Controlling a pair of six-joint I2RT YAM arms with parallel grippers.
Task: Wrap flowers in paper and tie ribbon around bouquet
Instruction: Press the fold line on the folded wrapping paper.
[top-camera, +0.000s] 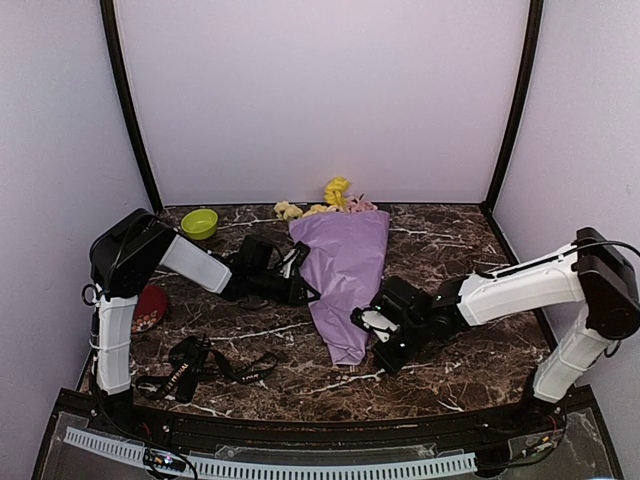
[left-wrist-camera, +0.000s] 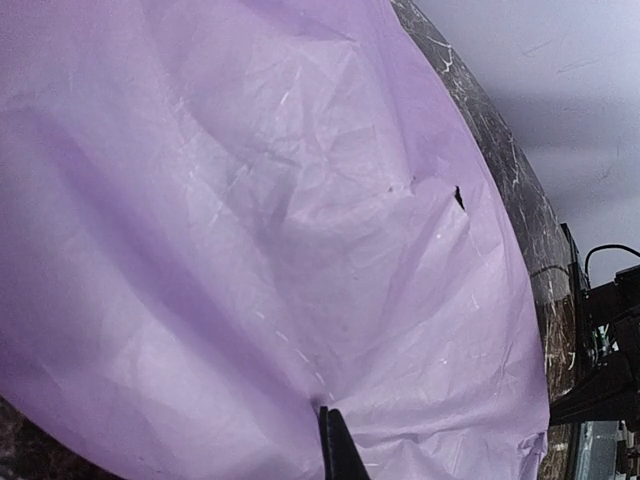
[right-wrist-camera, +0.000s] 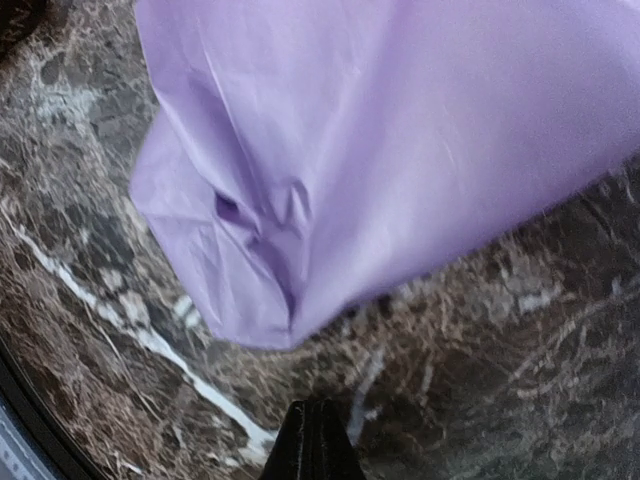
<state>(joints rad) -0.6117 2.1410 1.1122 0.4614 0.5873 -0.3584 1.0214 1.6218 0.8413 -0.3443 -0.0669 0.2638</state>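
1. The left arm rises at the lower left of the overhead view, bends at mid-left and reaches low toward the centre.
2. The left end effector (top-camera: 300, 268) has its fingers pressed together.
3. The right arm stretches leftward from the right edge.
4. The right end effector (top-camera: 366, 322), just below centre, is closed too.

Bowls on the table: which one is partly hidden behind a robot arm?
The dark red round dish, half behind the left arm; the lime-green round bowl sits in full view farther back.

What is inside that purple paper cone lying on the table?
Yellow, cream and pink blooms poke out of the paper cone's wide far end. Their stems are hidden by the paper; the narrow near end shows only folded paper.
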